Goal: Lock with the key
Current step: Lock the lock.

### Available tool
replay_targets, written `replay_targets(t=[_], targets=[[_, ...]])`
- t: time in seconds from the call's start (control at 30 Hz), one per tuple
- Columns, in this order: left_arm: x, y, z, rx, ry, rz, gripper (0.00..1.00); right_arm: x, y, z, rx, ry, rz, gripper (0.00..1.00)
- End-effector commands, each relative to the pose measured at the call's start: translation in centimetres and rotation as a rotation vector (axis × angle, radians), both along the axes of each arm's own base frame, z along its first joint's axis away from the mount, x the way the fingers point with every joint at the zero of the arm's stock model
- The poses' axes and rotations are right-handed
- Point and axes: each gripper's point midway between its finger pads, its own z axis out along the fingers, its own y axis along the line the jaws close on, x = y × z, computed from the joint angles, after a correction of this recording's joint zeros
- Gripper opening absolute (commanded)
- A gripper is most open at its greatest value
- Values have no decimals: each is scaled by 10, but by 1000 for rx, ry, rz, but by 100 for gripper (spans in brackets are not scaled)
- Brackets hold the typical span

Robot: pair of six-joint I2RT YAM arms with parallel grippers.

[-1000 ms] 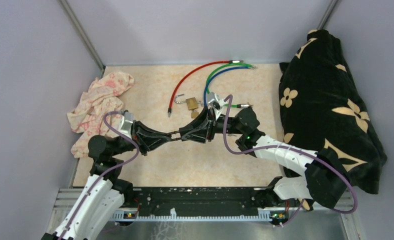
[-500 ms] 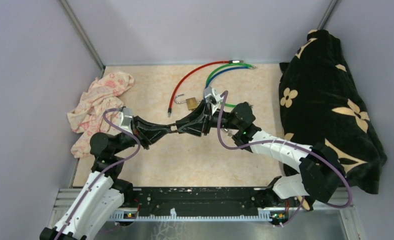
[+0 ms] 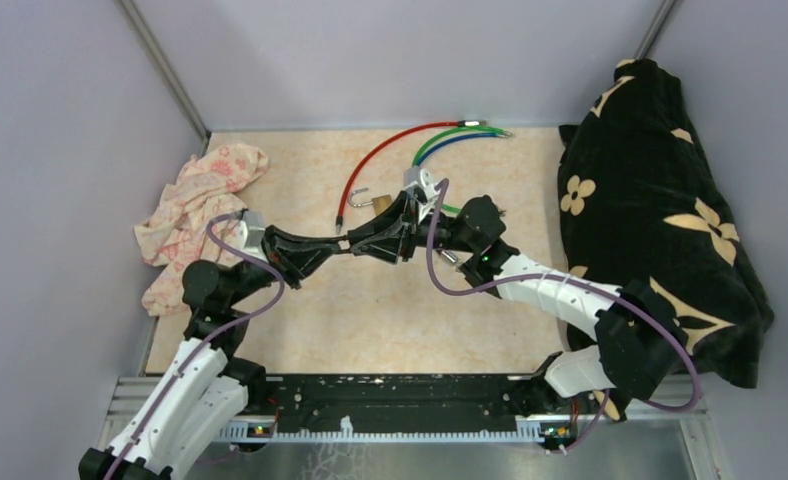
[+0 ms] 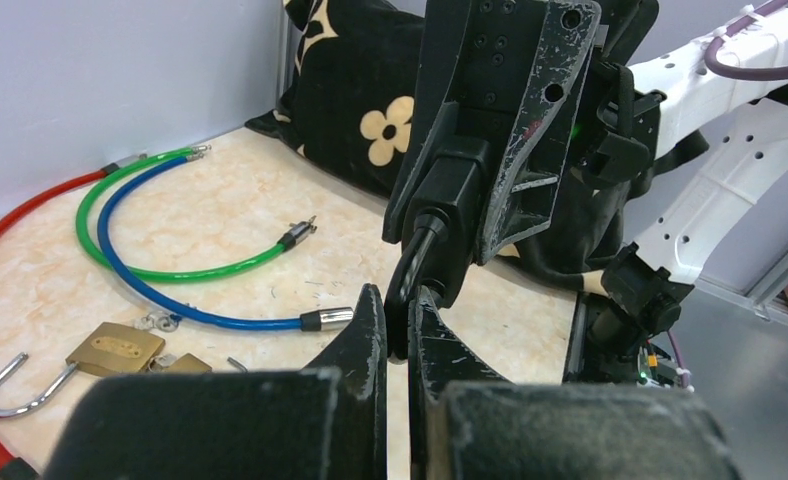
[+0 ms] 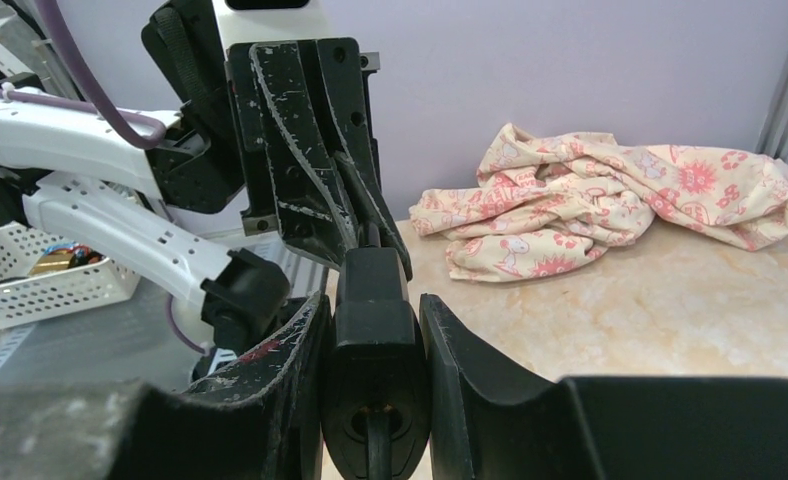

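My right gripper (image 3: 362, 242) is shut on a black lock body (image 5: 372, 330), which fills the gap between its jaws (image 5: 370, 300). My left gripper (image 3: 338, 248) meets it tip to tip above the table's middle. In the left wrist view the left gripper (image 4: 398, 305) is shut on a black shackle (image 4: 406, 285) that runs up into the lock body (image 4: 450, 200). A dark rod sits in the round hole at the lock body's near end; I cannot tell what it is. An open brass padlock (image 3: 378, 207) lies just behind the grippers and also shows in the left wrist view (image 4: 115, 348).
Red (image 3: 380, 155), green (image 3: 435, 140) and blue (image 3: 425, 160) cables loop across the back of the table. A pink patterned cloth (image 3: 195, 210) lies at the left. A black flowered cushion (image 3: 660, 200) fills the right side. Walls close the back and sides.
Both grippers, still joined at the lock body and shackle, have moved farther back, toward the brass padlock. Both arms have stretched out with them.
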Motion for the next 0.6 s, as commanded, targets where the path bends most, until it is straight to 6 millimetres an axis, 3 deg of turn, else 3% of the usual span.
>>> replay_targets(t=[0.0,0.3,0.57], targets=[[-58,-28,22,33,-92,-310,0,-35,35,-20,-72,-33,165,0],[-64,-33,28,43,-151,-343,0,-36,46,-29,-86,-46,180,0],[-71,-39,-15,60,21,-389,0,-29,46,-7,-26,-53,135,0]])
